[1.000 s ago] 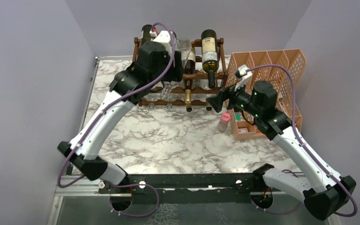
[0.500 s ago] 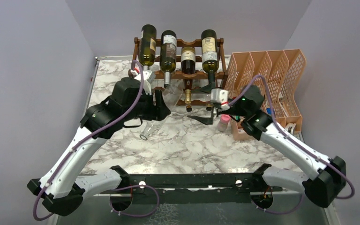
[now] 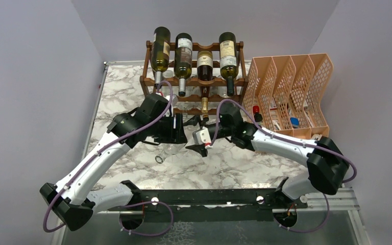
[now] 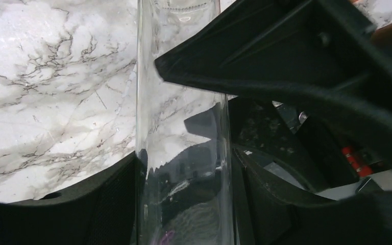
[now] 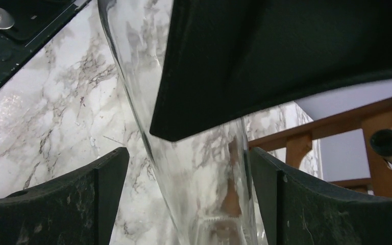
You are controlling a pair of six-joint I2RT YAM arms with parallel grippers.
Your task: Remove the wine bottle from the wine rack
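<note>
The left claw (image 4: 184, 155) was seen clamped on the wine bottle (image 4: 179, 117), a clear glass one, with both fingers pressed against the glass; the right claw (image 5: 189, 153) was spread about the same bottle, one finger against the glass and a strip of marble shown between the other finger and the glass, so no grip was made there; in each wrist view a black finger of the other claw was seen lying across the bottle. From above, the two claws were found close together over the middle of the counter (image 3: 245, 163); the bottle was held tilted there, its open mouth turned toward the near edge and over the marble, though whether it touched could not be told; it was clear of the wine rack (image 3: 194, 81) and just in front of it. Behind, three dark bottles (image 3: 183, 51) were seen lying on the rack's top tier, necks sloping forward; a gold-capped bottle (image 3: 204, 106) was lodged in a lower tier. To the right of the rack, an orange mesh file organizer (image 3: 291, 76) was stood at the counter's back corner.
</note>
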